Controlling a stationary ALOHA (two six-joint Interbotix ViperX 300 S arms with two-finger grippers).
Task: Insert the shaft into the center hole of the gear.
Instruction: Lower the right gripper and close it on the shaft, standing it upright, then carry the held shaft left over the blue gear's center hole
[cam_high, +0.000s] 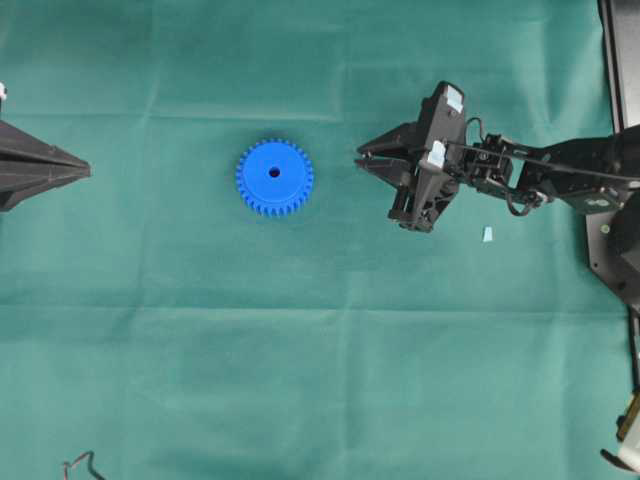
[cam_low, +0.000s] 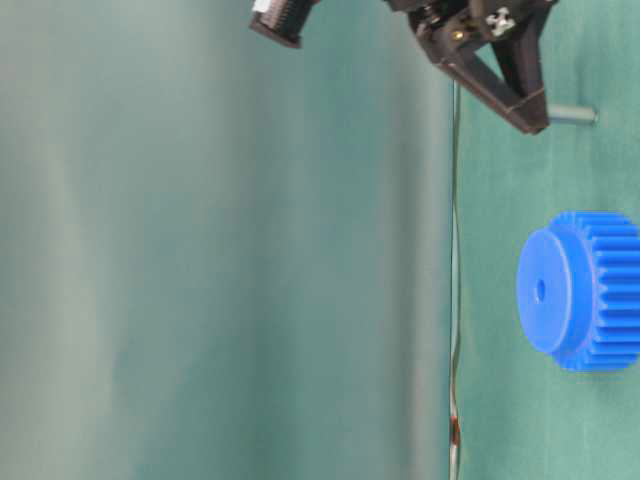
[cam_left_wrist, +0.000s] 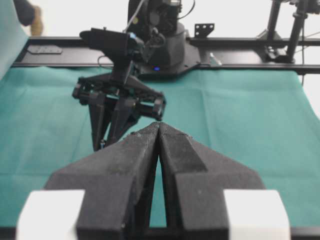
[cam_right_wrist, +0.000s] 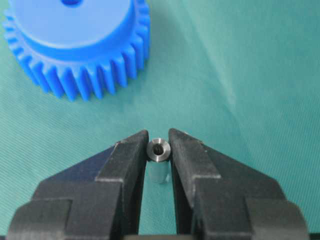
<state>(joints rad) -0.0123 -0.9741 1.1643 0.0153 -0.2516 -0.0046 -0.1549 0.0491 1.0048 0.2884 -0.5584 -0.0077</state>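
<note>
The blue gear (cam_high: 274, 177) lies flat on the green cloth, its center hole (cam_high: 274, 172) facing up and empty. My right gripper (cam_high: 360, 158) hovers to the gear's right, shut on the shaft (cam_right_wrist: 159, 150), a small silvery pin pinched at its top end between the two fingertips. In the table-level view the shaft (cam_low: 572, 115) stands upright under the right gripper (cam_low: 535, 120), apart from the gear (cam_low: 585, 290). The right wrist view has the gear (cam_right_wrist: 75, 40) ahead and to the left. My left gripper (cam_high: 85, 170) rests at the left edge, shut and empty.
A small pale blue scrap (cam_high: 487, 234) lies on the cloth below the right arm. A thin cable end (cam_high: 80, 465) pokes in at the bottom left. The right arm's base plate (cam_high: 610, 240) sits at the right edge.
</note>
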